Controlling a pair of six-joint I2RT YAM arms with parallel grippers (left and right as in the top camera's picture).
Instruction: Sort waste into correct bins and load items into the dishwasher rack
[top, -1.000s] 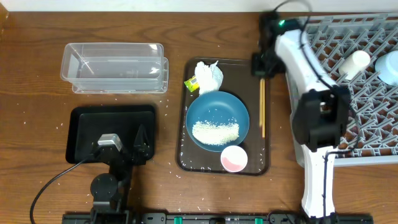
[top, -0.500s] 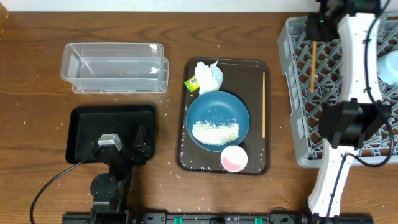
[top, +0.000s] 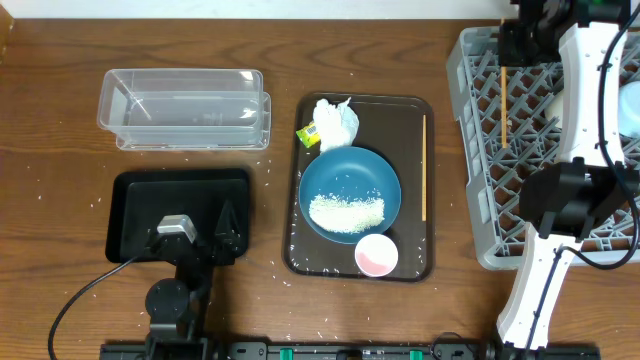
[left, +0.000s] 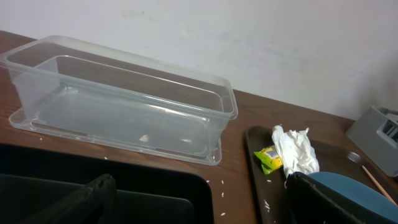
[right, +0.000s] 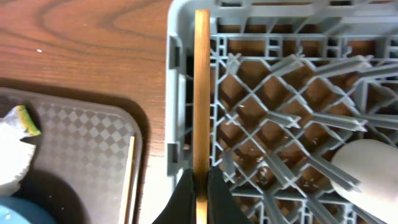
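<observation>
One thin wooden chopstick (right: 201, 93), pinched in my right pincer (right: 200, 180), held over the left side of the grey lattice dishwasher rack (top: 465, 150). Second chopstick (top: 424, 165) flat beside the dark-blue round dish (top: 345, 170), which holds heaped white rice (top: 346, 213). Small pink cup (top: 376, 255) at its near rim; crumpled white tissue (top: 338, 122) and yellow-green wrapper (top: 308, 134) touching behind it.

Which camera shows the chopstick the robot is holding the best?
The right wrist view: the chopstick runs big and sharp, pinched in the right gripper over the rack. Overhead shows it only as a thin line. The left wrist view misses it.
</observation>
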